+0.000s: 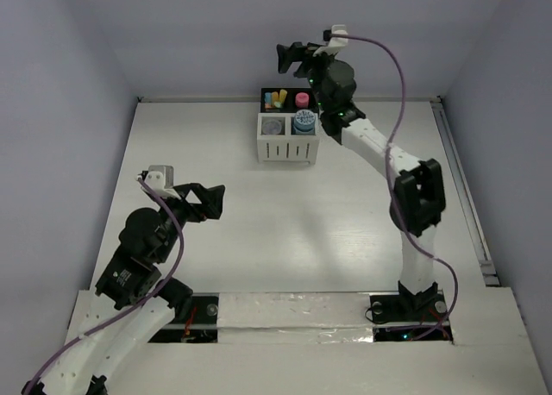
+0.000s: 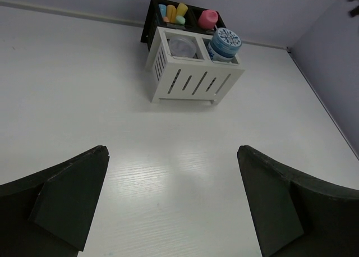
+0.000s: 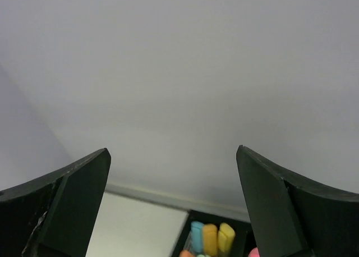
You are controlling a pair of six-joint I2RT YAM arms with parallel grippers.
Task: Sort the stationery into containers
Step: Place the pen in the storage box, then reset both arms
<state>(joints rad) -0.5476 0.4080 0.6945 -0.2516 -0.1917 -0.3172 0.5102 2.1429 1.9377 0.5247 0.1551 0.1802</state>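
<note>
The organiser (image 1: 289, 145) sits at 12 o'clock on the table (image 1: 216, 266), close to the back wall (image 1: 198, 33). It holds coloured stubs (image 1: 276, 98) and a blue-white roll (image 1: 303, 119), and open tabletop spreads toward 6 and 9. My right gripper (image 1: 291, 60) hangs over its far bins, spread wide and empty. My left gripper (image 1: 210, 201), at 8 o'clock, is the same.

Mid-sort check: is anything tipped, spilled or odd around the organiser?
Nothing stands out. The white-and-black four-compartment organiser stands upright with the coloured items inside it. The blue-white round roll pokes above the rim of its compartment, but it sits inside.
</note>
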